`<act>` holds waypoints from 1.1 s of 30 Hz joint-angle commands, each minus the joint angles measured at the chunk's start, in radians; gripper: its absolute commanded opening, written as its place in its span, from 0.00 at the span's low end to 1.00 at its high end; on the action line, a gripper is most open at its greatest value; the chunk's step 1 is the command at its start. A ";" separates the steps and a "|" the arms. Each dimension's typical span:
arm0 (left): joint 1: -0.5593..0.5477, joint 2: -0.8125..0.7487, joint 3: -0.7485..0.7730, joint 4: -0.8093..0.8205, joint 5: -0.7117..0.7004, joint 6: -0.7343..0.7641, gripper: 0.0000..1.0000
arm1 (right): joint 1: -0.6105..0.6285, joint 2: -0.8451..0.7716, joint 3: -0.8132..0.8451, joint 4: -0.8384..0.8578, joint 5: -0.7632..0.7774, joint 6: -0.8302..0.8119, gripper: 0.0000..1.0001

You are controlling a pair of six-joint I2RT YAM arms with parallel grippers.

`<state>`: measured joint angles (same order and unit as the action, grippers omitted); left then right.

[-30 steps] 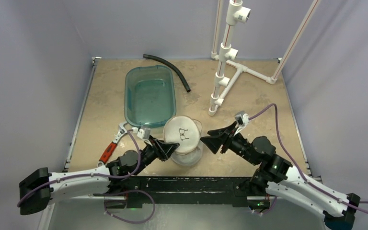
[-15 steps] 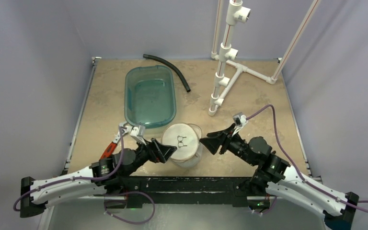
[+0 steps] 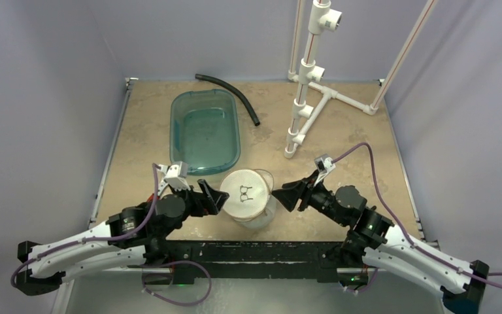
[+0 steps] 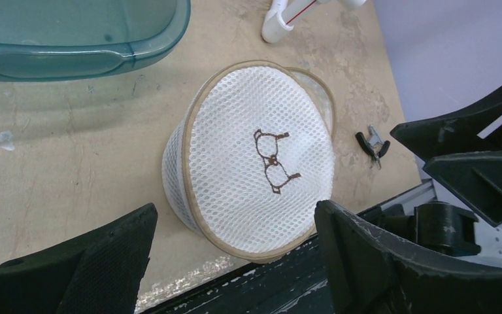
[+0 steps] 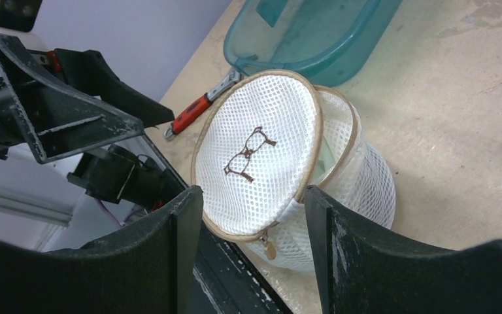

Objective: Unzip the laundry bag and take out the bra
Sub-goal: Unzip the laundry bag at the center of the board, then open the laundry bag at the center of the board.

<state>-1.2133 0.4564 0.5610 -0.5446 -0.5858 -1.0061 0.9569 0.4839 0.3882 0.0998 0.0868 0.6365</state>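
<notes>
**Status.** My left gripper (image 3: 214, 196) is spread wide and grasps nothing. It sits just beside the left wall of the laundry bag (image 3: 248, 199). My right gripper (image 3: 290, 194) is parted about halfway, also empty, just beside the bag's right wall. The bag stands upright on the table (image 3: 340, 131) between the two grippers, close to the near edge and just in front of the teal tub (image 3: 204, 131).

**Bag condition.** The round lid (image 5: 255, 154) is partly unzipped and tilted up, with a gap along its far-right side. The zipper pull (image 5: 269, 249) hangs at the near side. Something pale shows inside the gap – possibly the bra, though the mesh hides too much to confirm.

**Hazards.**
- The bag looks light, so a sideways push from either gripper could tip it or slide it off the near edge.
- The lid looks unsupported and could flop shut over the gap.
- A finger entering the gap could snag the mesh and lift the whole bag.

**Markings.** The only marking is a dark bra outline (image 5: 245, 155) on the lid – no brand or readable text.
</notes>
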 commanded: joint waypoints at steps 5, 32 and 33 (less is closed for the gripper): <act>-0.003 0.151 0.025 0.058 -0.023 -0.091 0.82 | -0.001 0.028 0.015 0.040 -0.015 0.009 0.61; 0.128 0.202 -0.066 0.247 0.146 -0.037 0.24 | -0.003 -0.037 0.067 -0.065 -0.007 -0.003 0.61; 0.128 0.202 -0.061 0.249 0.150 -0.028 0.22 | -0.001 -0.041 0.067 -0.074 -0.009 -0.003 0.61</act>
<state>-1.0904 0.6701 0.4786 -0.3676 -0.4709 -1.0798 0.9569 0.4686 0.4065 0.0532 0.0799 0.6373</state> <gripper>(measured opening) 0.259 0.612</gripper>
